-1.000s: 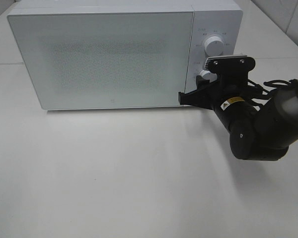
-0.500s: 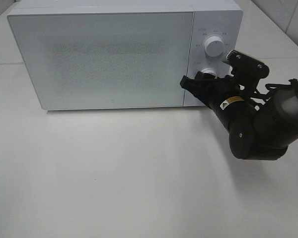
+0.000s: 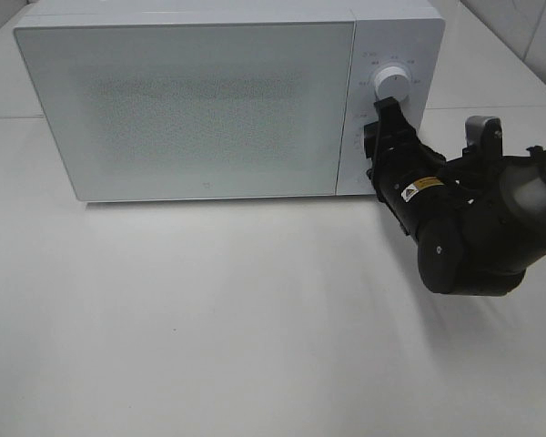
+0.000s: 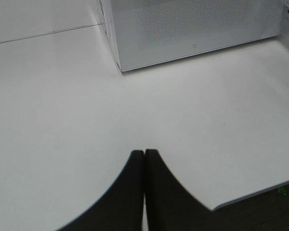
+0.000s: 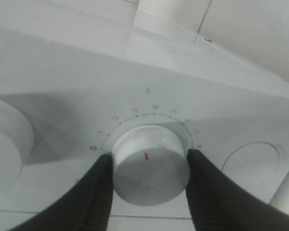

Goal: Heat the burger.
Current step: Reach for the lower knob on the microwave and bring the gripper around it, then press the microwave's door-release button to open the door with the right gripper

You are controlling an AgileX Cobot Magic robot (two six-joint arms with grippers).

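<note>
The burger is hidden; nothing of it shows through the frosted door of the shut white microwave (image 3: 191, 100). My right gripper (image 3: 379, 146) is at the control panel and covers the lower dial in the high view. In the right wrist view my right gripper (image 5: 149, 159) is shut on that white timer dial (image 5: 150, 166), one black finger (image 5: 94, 197) pressed against each side, the dial's red mark facing the camera. My left gripper (image 4: 144, 153) hovers shut over the bare table, holding nothing, well in front of the microwave (image 4: 192, 29).
The upper dial (image 3: 390, 84) sits just above my right gripper. A round button outline (image 5: 253, 161) lies beside the timer dial. My bulky right arm (image 3: 478, 237) stands on the white table (image 3: 209, 319) at the microwave's front right corner.
My right wrist has rolled clockwise while gripping the lower dial: its camera bracket swung from above the gripper round to the right side. The left arm and microwave door stayed still.
</note>
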